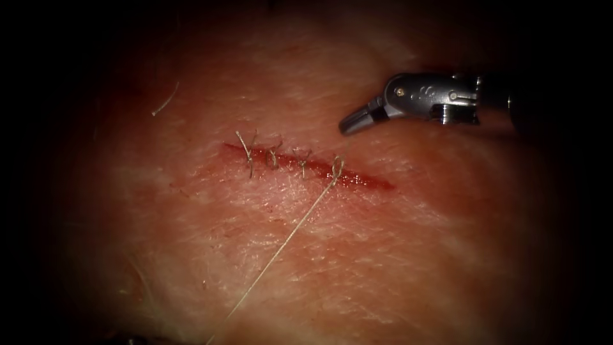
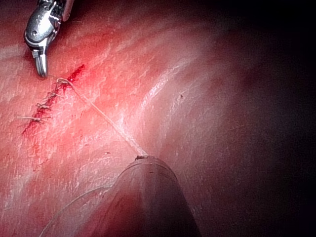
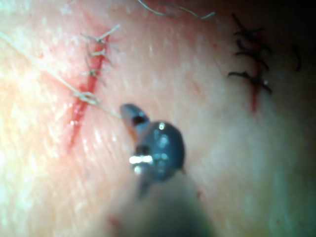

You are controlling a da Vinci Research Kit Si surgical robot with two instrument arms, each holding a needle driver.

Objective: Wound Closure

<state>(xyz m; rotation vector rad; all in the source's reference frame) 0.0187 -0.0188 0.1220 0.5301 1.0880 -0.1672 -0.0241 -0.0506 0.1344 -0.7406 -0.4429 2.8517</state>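
A: Where does the right arm's grey metal needle driver (image 1: 350, 124) sit against the long red cut (image 1: 306, 167) in the pale pork tissue (image 1: 191, 255)?

B: It comes in from the right and hangs just above the cut's right-hand part, tip aimed down and to the left. Its jaws look pressed together. In the right wrist view a short strand runs from the newest stitch to the tip (image 3: 129, 112), so it seems to be pinching the thread's short end, though the contact is too fine to be sure.

A: And the thin pale thread (image 1: 281, 246) itself?

B: It leaves a small loop (image 1: 337, 167) sitting on the cut, right of three knotted stitches (image 1: 274, 156). Its long axis runs down and left across the tissue, taut and straight, towards the lower edge of the endoscope view. In the left wrist view the same strand (image 2: 106, 121) ends at the tip of the left arm's tool (image 2: 142, 159), so that tool appears to hold it. Whether its jaws are spread or closed cannot be told.

A: Which tool is nearer the loop?

B: The right one, just beside it; the left is well apart along the strand.

A: The curved needle?

B: It cannot be made out. The rightmost stretch of the cut lies open, red fluid (image 1: 370, 182) in it.
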